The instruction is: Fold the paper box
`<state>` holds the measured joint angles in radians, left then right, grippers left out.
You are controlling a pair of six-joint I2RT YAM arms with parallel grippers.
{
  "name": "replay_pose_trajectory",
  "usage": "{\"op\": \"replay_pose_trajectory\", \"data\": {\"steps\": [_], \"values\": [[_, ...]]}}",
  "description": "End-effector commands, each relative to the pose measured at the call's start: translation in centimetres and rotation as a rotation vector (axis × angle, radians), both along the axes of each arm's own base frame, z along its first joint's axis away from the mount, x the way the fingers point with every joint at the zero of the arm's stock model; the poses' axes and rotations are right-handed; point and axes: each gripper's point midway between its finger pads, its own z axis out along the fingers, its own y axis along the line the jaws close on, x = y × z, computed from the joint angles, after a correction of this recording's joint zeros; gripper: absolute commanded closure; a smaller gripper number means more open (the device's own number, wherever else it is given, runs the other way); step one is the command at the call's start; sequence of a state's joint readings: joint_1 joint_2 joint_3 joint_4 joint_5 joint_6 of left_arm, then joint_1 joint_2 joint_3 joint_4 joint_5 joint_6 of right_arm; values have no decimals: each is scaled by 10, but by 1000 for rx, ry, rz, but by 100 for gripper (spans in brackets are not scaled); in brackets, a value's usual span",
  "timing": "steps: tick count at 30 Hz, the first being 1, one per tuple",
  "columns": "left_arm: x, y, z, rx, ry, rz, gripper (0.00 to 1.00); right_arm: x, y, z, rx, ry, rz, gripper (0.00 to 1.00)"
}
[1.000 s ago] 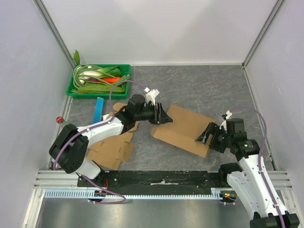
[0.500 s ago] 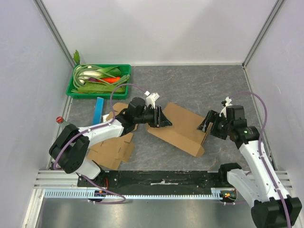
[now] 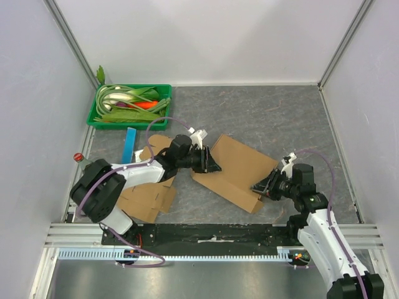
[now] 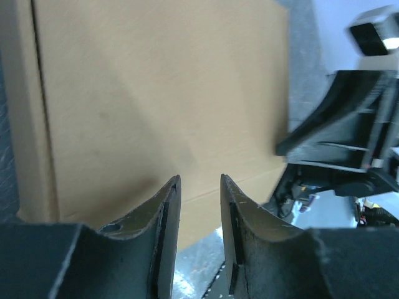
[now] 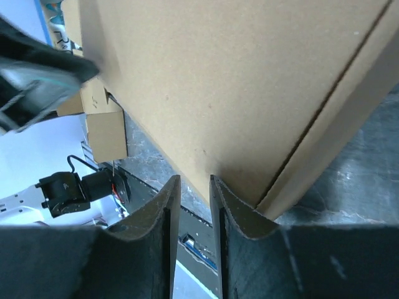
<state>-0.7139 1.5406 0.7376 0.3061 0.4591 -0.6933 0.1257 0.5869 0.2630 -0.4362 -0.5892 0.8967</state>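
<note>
Top external view: partly folded paper box flanked by both hands

The paper box point(image 3: 235, 169) is seen partly folded on the grey tabletop point(image 3: 268, 118), roughly in the middle, with one end raised slightly. The left hand point(image 3: 215, 166) is placed at the box's left edge, while the right hand point(image 3: 255, 187) is set against its near right corner.

From the left wrist camera, the fingers point(image 4: 163, 215) are shown only narrowly apart, with brown board filling the view just beyond the tips. Whether the edge is pinched between them cannot be told.

Over on the right wrist camera, the same picture: the fingers point(image 5: 167, 212) are held close together, and the box's lower edge is met right at their tips. A grip cannot be confirmed there either.

Off to the left, a flattened cardboard piece point(image 3: 144, 198) is spread under the left arm. A blue strip point(image 3: 129, 144) is laid beside it, and a green tray point(image 3: 95, 116) of vegetables is parked in the far left corner.
</note>
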Motion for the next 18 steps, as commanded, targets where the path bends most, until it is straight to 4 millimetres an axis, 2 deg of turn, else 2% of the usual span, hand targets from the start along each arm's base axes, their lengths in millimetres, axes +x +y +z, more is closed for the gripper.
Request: {"op": "replay_pose_trajectory", "data": {"steps": [1, 2, 3, 5, 6, 7, 8, 9, 10, 11, 12, 14, 15, 16, 18], "values": [[6, 6, -30, 59, -2, 28, 62, 15, -15, -16, -111, -36, -40, 66], [5, 5, -22, 53, -13, 19, 62, 12, -16, -15, -141, -38, -1, 63], [3, 4, -15, 45, -34, 15, 62, 22, -16, 5, -148, -81, 0, 62], [9, 8, 1, 44, -83, 44, 59, 26, -26, 20, -222, -127, -5, 57], [10, 12, 13, 41, -95, 54, 57, 36, -32, 44, -264, -190, -21, 54], [10, 13, 23, 29, -110, 49, 56, 40, -41, 48, -321, -194, -46, 49], [11, 14, 46, -2, -151, 55, 52, 40, -47, 54, -368, -177, -34, 40], [15, 22, 51, 13, -160, 94, 49, 41, -52, 56, -395, -163, -39, 34], [18, 29, 56, 26, -177, 121, 41, 40, -58, 52, -434, -135, -50, 29], [24, 37, 59, 47, -186, 167, 27, 42, -60, 48, -448, -114, -46, 22], [39, 54, 60, 92, -208, 270, 22, 42, -63, 42, -470, -98, -44, 20], [48, 66, 44, 121, -164, 297, 16, 44, -73, 29, -526, -63, -63, 17], [57, 71, 20, 140, -87, 281, 16, 45, -72, 28, -521, -56, -70, 17], [66, 68, 16, 134, -50, 263, 16, 54, -68, 32, -493, -95, -80, 17], [72, 62, 8, 116, -2, 207, 22, 59, -69, 28, -495, -79, -106, 17]]}}
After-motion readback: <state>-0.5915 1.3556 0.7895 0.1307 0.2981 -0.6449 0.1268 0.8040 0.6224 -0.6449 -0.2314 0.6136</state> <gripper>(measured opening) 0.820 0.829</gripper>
